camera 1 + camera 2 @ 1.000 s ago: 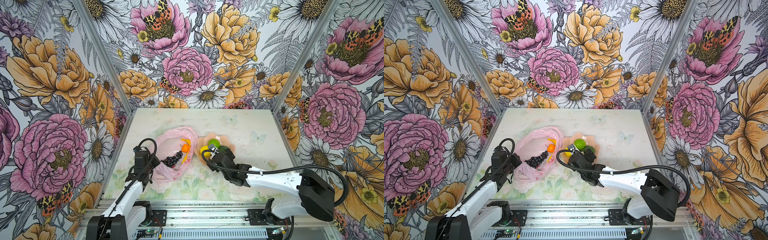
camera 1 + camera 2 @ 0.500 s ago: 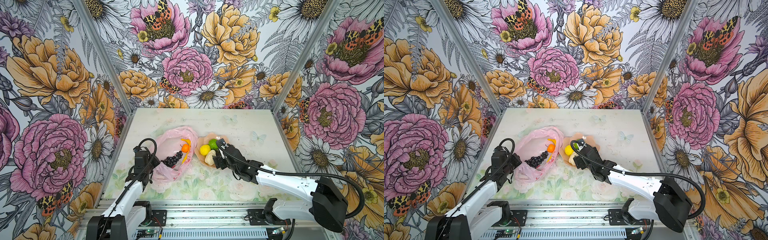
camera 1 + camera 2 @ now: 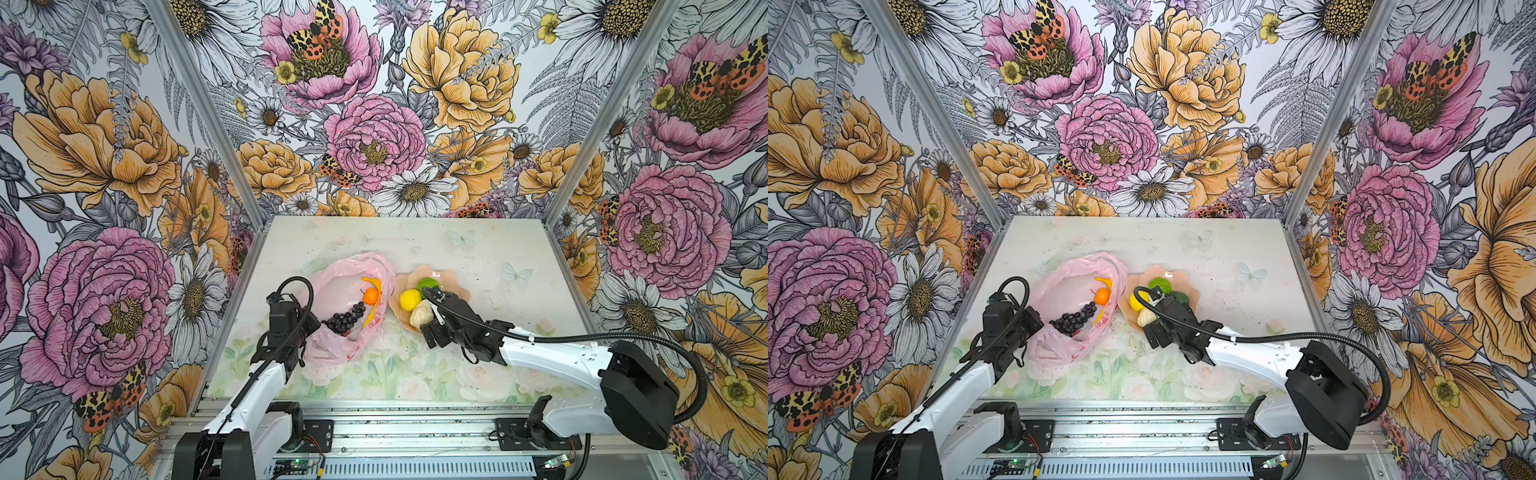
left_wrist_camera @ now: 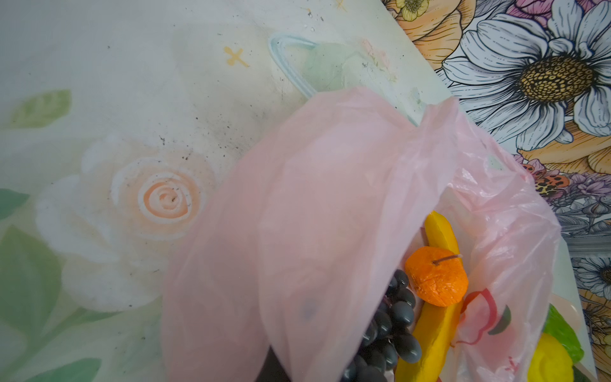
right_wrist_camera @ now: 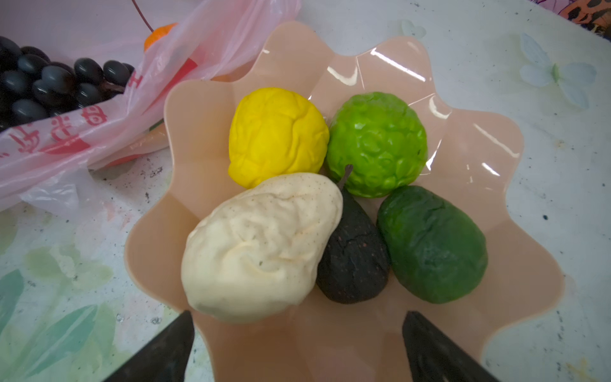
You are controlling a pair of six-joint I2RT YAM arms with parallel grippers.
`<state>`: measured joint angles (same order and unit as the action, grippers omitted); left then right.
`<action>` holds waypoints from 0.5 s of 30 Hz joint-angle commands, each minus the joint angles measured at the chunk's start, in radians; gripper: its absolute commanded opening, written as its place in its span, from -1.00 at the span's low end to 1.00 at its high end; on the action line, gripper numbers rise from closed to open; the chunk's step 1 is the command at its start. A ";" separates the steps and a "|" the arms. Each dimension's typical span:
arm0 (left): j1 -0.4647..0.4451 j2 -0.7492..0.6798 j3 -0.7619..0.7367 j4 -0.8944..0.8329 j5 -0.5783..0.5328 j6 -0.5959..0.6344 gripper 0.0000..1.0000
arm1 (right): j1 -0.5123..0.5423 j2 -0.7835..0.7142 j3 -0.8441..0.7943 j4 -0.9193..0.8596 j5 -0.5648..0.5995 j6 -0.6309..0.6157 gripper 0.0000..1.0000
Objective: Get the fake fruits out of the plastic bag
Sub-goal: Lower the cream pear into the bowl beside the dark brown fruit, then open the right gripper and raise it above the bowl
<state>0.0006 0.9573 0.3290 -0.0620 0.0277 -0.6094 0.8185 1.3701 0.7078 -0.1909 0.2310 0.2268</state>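
Five fruits lie in the dish (image 5: pixel 479 99): lemon (image 5: pixel 276 135), lime (image 5: pixel 377 144), avocado (image 5: pixel 431 244), beige piece (image 5: pixel 261 246), dark fig-like piece (image 5: pixel 353 254). Over its rim the right gripper (image 5: pixel 297 344) hangs spread and empty. On the side away from the dish, the left gripper (image 3: pixel 308 327) pinches the plastic bag (image 3: pixel 332 286), which holds grapes (image 3: pixel 345 319), orange (image 3: pixel 370 295) and banana (image 4: pixel 439 228): three left to take.

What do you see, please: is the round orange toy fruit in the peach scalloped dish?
No, the orange toy fruit lies in the translucent pink plastic bag.

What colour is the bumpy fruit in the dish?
Bright green; the lime shows best in the right wrist view.
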 commanded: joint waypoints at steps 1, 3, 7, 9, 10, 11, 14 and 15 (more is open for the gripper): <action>0.000 -0.005 0.001 0.023 0.000 0.022 -1.00 | 0.004 0.028 0.031 -0.004 0.036 -0.008 0.99; 0.000 -0.006 -0.001 0.022 0.000 0.023 -1.00 | 0.004 0.044 0.040 -0.004 0.061 -0.009 0.99; 0.000 -0.005 0.000 0.023 0.000 0.022 -1.00 | 0.002 0.080 0.061 -0.003 0.122 -0.007 0.99; 0.000 -0.005 0.000 0.022 0.000 0.022 -1.00 | 0.002 0.101 0.072 -0.004 0.140 -0.007 0.99; 0.001 -0.005 0.002 0.023 0.000 0.022 -1.00 | 0.001 0.112 0.079 -0.004 0.152 -0.005 0.99; 0.000 -0.005 0.001 0.022 0.001 0.023 -1.00 | 0.000 0.119 0.084 -0.004 0.159 -0.003 0.99; 0.001 -0.006 0.001 0.021 0.000 0.023 -1.00 | -0.007 0.140 0.096 -0.004 0.178 0.003 0.99; 0.000 -0.006 0.000 0.021 0.002 0.022 -1.00 | -0.009 0.144 0.099 -0.004 0.180 0.004 0.99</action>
<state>0.0006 0.9573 0.3290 -0.0620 0.0277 -0.6094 0.8177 1.5028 0.7750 -0.1986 0.3592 0.2241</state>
